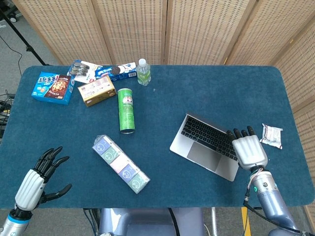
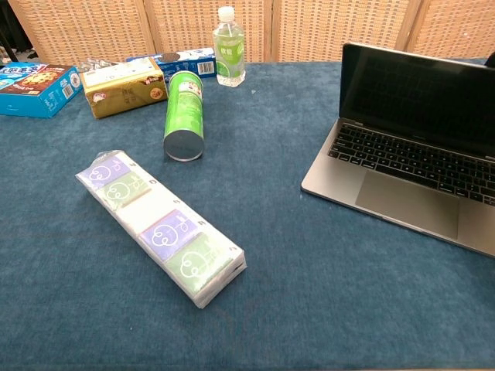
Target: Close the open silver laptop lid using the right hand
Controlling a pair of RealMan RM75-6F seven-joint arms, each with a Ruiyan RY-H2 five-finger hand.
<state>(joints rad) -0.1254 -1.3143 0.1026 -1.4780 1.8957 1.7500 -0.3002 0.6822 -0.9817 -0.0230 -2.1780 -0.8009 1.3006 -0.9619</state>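
Our left hand (image 1: 38, 176) hung off the table's (image 1: 211, 83) near left corner, fingers apart, holding nothing. Beyond it lay a tissue pack (image 1: 120, 163), a green can (image 1: 126, 110) on its side, snack boxes (image 1: 51, 88) and a bottle (image 1: 143, 72). The laptop (image 1: 206, 145) sat under our right hand (image 1: 249, 150), whose fingers lay flat together against the tilted lid. A wrapper (image 1: 271, 135) lay just right.

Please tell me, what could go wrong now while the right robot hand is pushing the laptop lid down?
1. The right robot hand pushes near the right end of the lid of the silver laptop, so the laptop may slide or turn on the blue table cloth rather than close.
2. The fingertips reach over the lid's edge and could get trapped between lid and keyboard.
3. The lid may drop hard once it is far past upright.
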